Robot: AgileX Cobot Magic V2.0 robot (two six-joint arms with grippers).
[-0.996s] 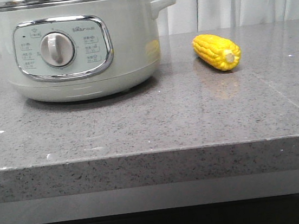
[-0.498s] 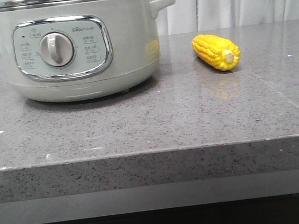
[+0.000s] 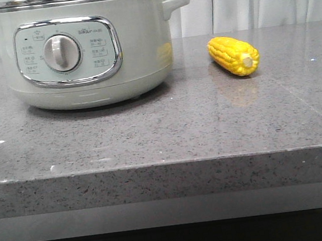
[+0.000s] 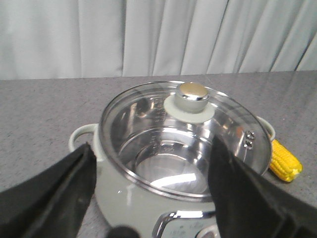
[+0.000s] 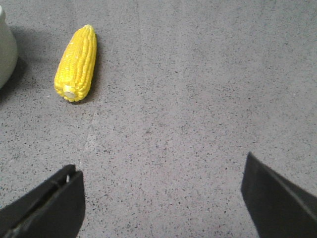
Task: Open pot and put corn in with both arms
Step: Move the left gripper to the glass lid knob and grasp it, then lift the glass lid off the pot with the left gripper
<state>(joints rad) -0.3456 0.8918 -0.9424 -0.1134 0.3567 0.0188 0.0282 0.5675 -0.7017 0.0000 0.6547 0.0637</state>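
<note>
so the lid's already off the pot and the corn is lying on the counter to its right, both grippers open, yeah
Not quite: the glass lid is still on the pot, as the left wrist view shows. The rest holds: the corn lies on the counter to its right, and the left gripper and right gripper are both open.

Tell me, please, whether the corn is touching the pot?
Apart: the front view shows bare counter between the corn and the pot.
</note>
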